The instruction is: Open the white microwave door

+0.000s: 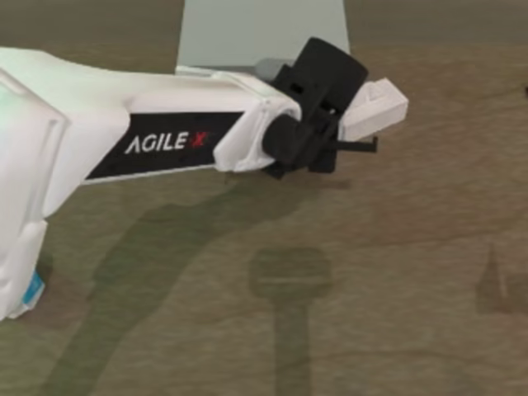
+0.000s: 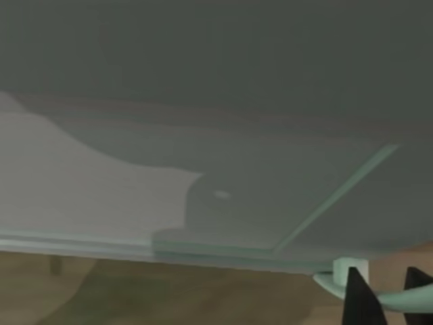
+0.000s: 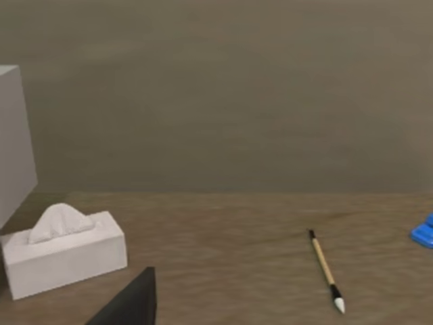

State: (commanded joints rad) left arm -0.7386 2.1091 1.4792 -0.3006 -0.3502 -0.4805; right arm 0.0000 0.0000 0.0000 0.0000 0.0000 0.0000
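The white microwave (image 1: 262, 33) stands at the table's far edge, beyond my left arm and cut off by the top view's upper edge. In the left wrist view the microwave door (image 2: 223, 156) fills the picture with its grey translucent window. Its slim pale handle (image 2: 350, 265) runs along the door's edge. My left gripper (image 1: 363, 147) is at the microwave's front right corner, and the handle bar passes between its dark fingertips (image 2: 358, 301), which are closed on it. My right gripper (image 3: 135, 301) is parked away from the microwave and is out of the top view.
Seen from the right wrist, a white tissue box (image 3: 64, 254) sits beside the microwave's wall (image 3: 15, 142). A brush pen (image 3: 325, 269) and a blue object (image 3: 425, 232) lie farther along the wooden table. Another blue item (image 1: 33, 289) peeks out under my left arm.
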